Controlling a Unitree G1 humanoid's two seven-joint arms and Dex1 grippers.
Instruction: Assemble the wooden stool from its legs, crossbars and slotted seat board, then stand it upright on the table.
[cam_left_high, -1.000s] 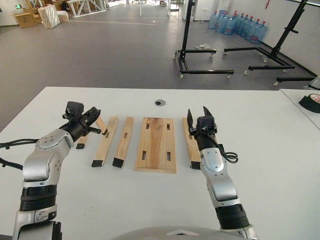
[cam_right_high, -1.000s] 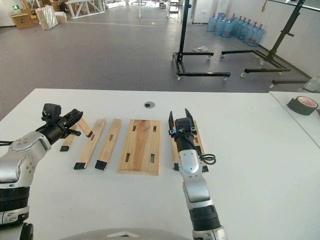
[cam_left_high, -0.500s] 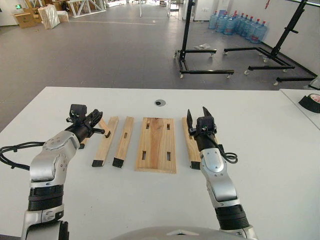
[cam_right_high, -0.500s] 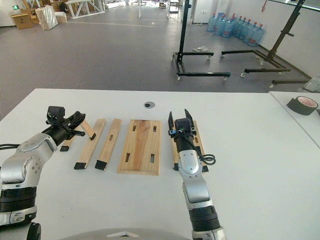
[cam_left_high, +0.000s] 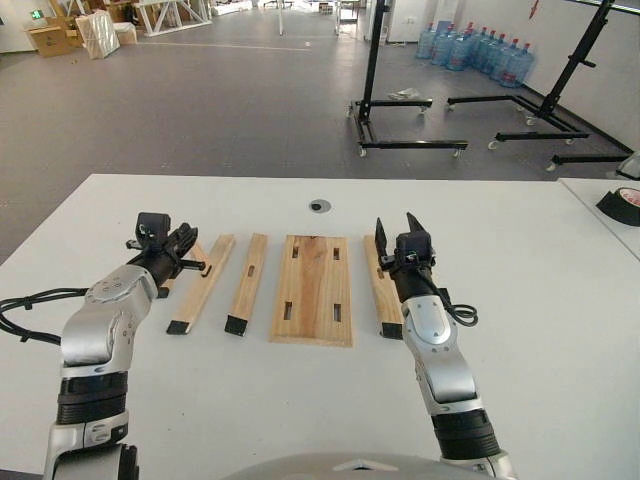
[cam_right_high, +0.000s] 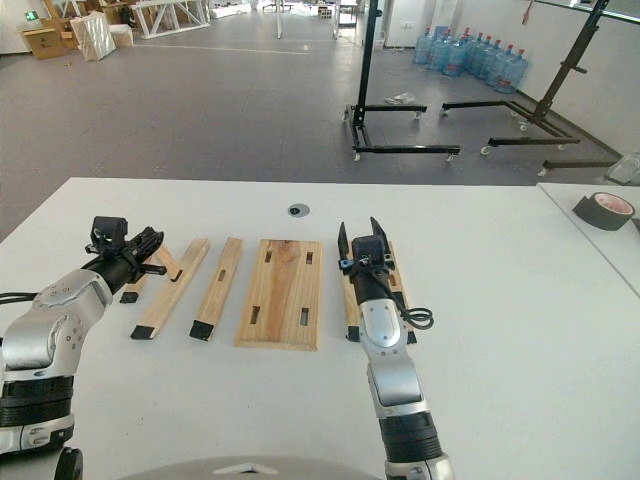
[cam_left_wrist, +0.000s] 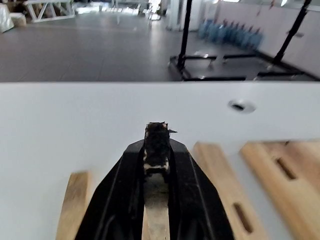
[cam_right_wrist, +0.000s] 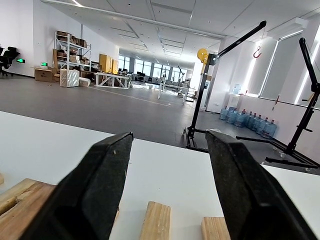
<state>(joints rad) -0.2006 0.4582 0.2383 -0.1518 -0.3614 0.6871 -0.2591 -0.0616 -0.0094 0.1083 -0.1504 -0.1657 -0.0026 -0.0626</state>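
The left gripper (cam_left_high: 183, 243) is pinched narrow on a short black-tipped bar (cam_left_wrist: 157, 210). The slotted seat board (cam_left_high: 312, 288) lies at its 3 o'clock, its long axis running 12 to 6. The right gripper (cam_left_high: 396, 228), spread wide, sits nearer the board, over a leg (cam_left_high: 381, 290).

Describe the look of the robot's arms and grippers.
Both arms have rounded silver-grey shells with black ribbed bands lower down. The left gripper and right gripper are black, with two tapered fingers each. A black cable loops beside the right wrist; another hangs from the left arm.
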